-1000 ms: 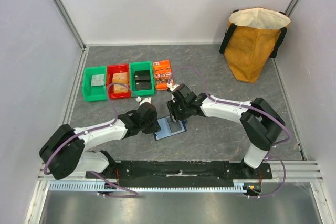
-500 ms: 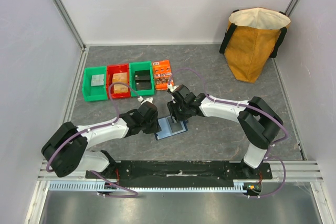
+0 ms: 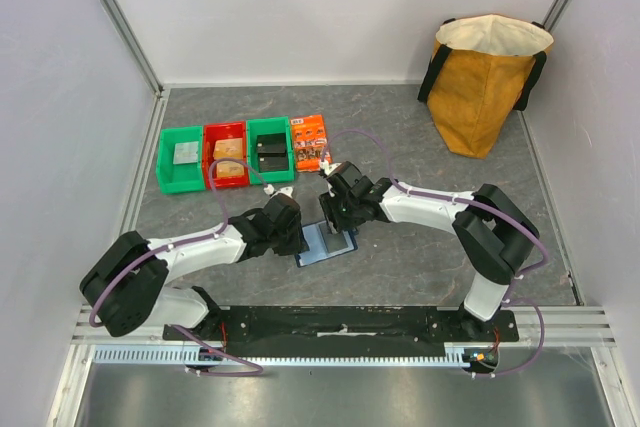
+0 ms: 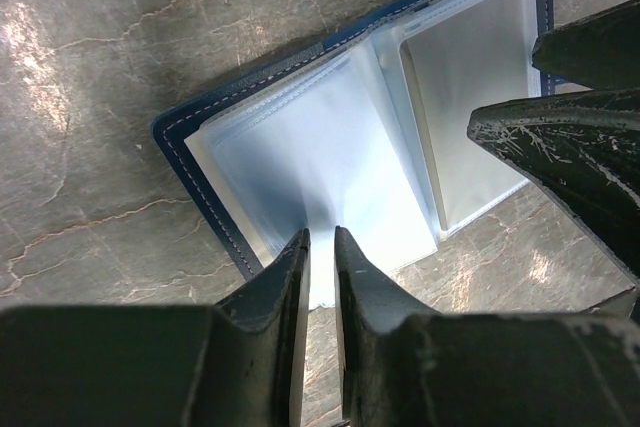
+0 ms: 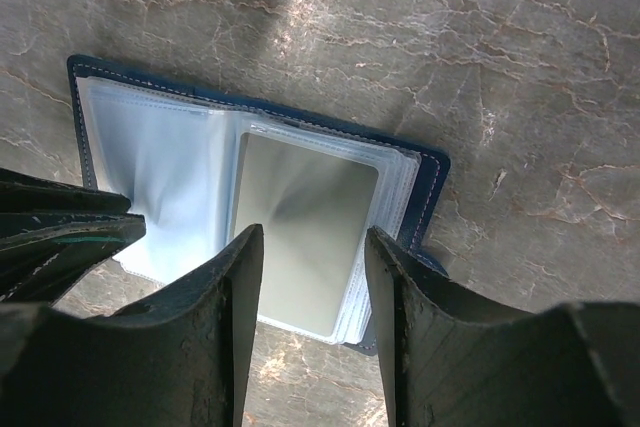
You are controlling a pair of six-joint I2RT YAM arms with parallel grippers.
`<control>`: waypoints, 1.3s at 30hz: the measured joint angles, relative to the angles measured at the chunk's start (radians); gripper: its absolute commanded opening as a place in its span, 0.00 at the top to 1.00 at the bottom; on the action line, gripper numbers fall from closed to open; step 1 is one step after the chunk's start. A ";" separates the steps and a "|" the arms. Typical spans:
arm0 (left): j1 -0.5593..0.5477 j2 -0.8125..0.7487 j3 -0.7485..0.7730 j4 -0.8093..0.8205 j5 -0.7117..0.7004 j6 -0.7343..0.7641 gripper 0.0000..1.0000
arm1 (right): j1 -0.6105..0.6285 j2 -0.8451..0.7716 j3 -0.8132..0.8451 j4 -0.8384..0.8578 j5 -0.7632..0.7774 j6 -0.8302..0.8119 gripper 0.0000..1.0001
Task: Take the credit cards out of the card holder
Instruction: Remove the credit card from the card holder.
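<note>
1. Two arms met over the card holder (image 3: 325, 244), which lay open mid-table (image 3: 430, 147).
2. Left gripper (image 4: 320, 242) sat at the holder's 9 o'clock edge, jaws nearly together, pinching a clear sleeve (image 4: 300, 147).
3. Right gripper (image 5: 312, 235) hung at the 12 o'clock edge, jaws wide, holding nothing.
4. One tan credit card (image 5: 300, 197) lay tucked inside a sleeve, below the gap between those jaws.
5. Row of bins (image 3: 226, 128) at 11 o'clock, orange packet (image 3: 310, 141) at 12, yellow bag (image 3: 485, 82) at 2, well apart.
</note>
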 measured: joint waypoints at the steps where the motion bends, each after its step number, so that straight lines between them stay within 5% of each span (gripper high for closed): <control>1: 0.000 0.000 0.000 0.000 0.001 0.000 0.78 | 0.000 0.000 0.000 0.000 -0.002 0.000 0.49; 18: 0.000 0.004 -0.003 0.012 0.007 0.000 0.79 | 0.000 0.000 -0.016 0.050 -0.121 0.033 0.59; 39: -0.016 -0.023 0.014 -0.101 -0.058 0.040 0.76 | 0.000 -0.045 -0.016 0.001 0.014 0.032 0.50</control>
